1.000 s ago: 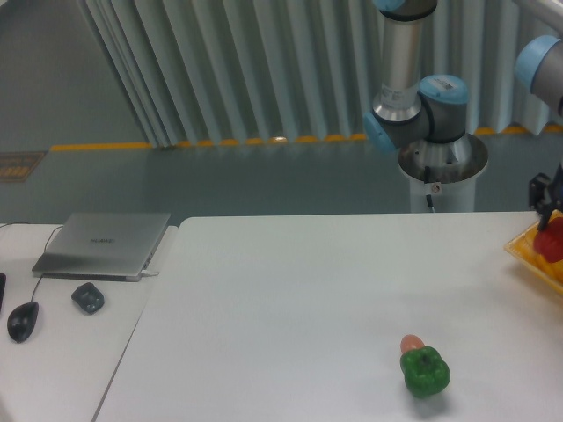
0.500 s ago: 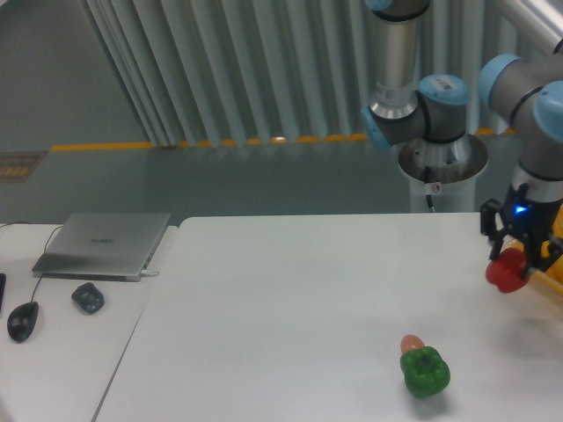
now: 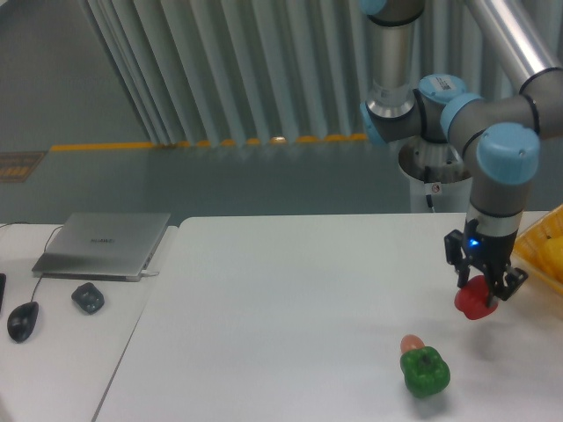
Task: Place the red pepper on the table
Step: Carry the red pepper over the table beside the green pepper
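The red pepper (image 3: 474,301) hangs a little above the white table (image 3: 290,308), right of centre. My gripper (image 3: 479,287) points straight down and is shut on the pepper's top, its dark fingers on either side of it. A faint shadow lies on the table just below and to the right of the pepper. Lower and to the left, the green pepper (image 3: 426,371) rests on the table, with a small orange-pink round thing (image 3: 411,344) touching its far side.
A yellow tray (image 3: 541,251) with yellow contents sits at the table's right edge. On the adjoining desk at left are a laptop (image 3: 104,243), a mouse (image 3: 23,320) and a small dark object (image 3: 88,297). The arm's base column (image 3: 437,176) stands behind the table.
The arm has carried the red pepper from over the yellow tray leftward and toward the front, over the table, and it now hangs nearer the green pepper.
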Controlling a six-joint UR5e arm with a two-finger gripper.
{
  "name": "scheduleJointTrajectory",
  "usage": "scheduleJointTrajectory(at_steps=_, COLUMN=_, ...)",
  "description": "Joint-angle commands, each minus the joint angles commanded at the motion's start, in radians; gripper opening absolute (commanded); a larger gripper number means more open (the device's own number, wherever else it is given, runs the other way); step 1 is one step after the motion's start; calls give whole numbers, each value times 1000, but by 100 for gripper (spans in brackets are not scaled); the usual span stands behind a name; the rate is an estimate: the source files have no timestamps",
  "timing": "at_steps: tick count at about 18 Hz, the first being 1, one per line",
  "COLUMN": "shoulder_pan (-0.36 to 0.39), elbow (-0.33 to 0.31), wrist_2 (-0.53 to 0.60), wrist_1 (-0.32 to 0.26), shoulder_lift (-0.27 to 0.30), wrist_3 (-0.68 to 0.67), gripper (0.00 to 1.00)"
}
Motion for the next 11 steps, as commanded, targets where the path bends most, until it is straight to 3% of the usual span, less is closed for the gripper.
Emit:
scheduleJointTrajectory(at_steps=3, shoulder_pan=-14, elbow=0, wrist_2=2, wrist_1=0, shoulder_lift=-9, wrist_3=-19, gripper=27)
scheduleJointTrajectory(at_steps=5, shoulder_pan=-20, elbow=0, wrist_2=2, wrist_1=0, shoulder_lift=-9, wrist_3=-23, gripper=33)
scheduleJointTrajectory(at_steps=6, shoulder_pan=-22, elbow=-2, wrist_2=3, wrist_1=0, shoulder_lift=-9, wrist_3=-25, gripper=48)
scheduleJointTrajectory(at_steps=7, shoulder_pan=-22, elbow=0, wrist_2=3, wrist_1=0, shoulder_lift=-9, wrist_3=-23, gripper=84)
scheduleJointTrajectory(at_steps=8, shoulder_pan=-22, elbow=0, wrist_2=5, wrist_1=3, shoulder_lift=-9, wrist_3=-23, gripper=100)
scheduleJointTrajectory(at_steps=11, shoulder_pan=-22, elbow=0, wrist_2=6, wrist_1=5, shoulder_lift=-9, wrist_3=-23, gripper=100)
